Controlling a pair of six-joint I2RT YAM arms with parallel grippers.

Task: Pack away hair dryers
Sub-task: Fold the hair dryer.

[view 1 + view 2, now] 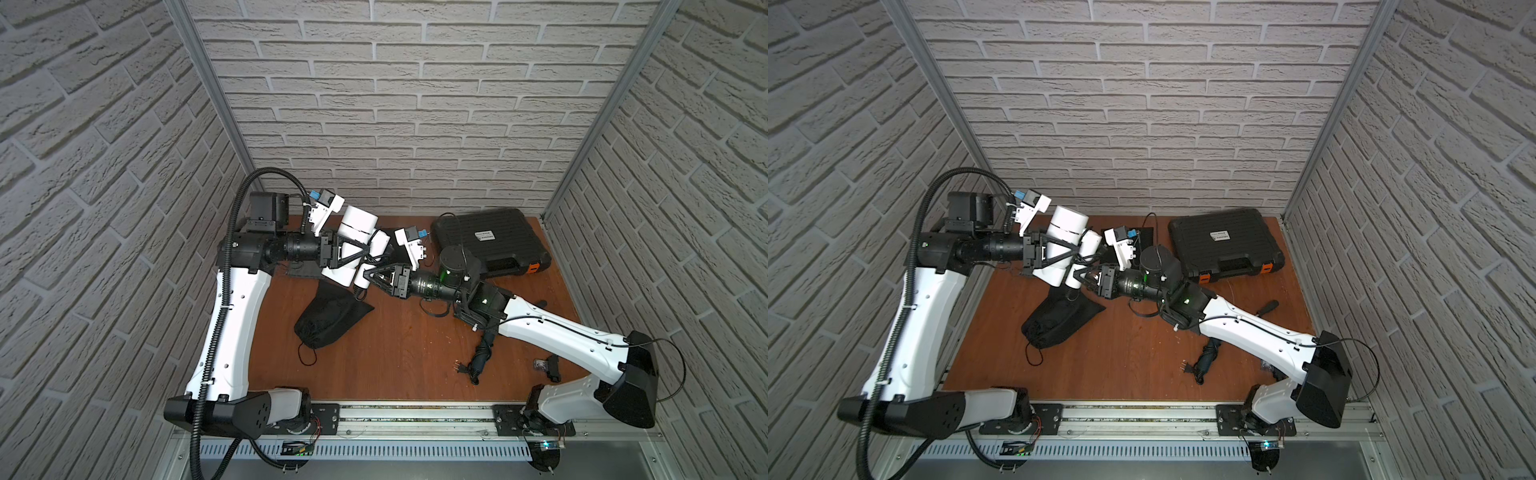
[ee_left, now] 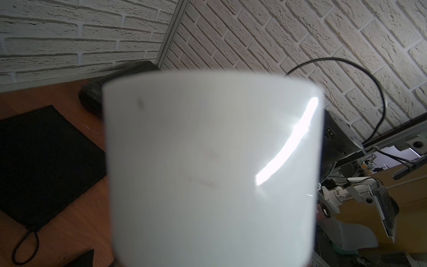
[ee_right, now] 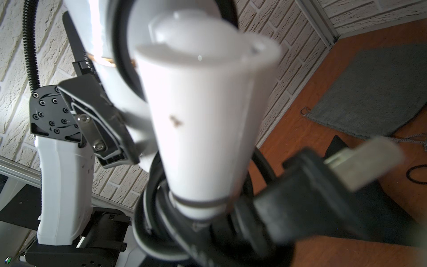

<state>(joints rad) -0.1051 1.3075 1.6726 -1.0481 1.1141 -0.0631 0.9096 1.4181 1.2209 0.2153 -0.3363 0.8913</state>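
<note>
White hair dryer [image 1: 358, 224] held up off the bench [image 1: 395, 357] by both grippers.

In both top views it hangs over the back left of the bench: the left gripper [image 1: 360, 252] is clamped wide round its barrel and the right gripper [image 1: 367, 277] pinched narrow on the lower end of the handle. A black pouch [image 1: 328, 316] lies beneath, and a dark hair dryer [image 1: 482, 353] is mostly hidden under the right arm, with only its cord-wound grip and prongs showing. Left wrist view: the blurred barrel [image 2: 212, 161] fills the frame, the fingers unseen, and a flat pouch [image 2: 41, 150] is cut off at the edge. Right wrist view: the handle [image 3: 203, 127], coiled cord [image 3: 159, 208] and plug [image 3: 323, 185] are close and blurred, and that gripper's own fingers are out of sight.
</note>
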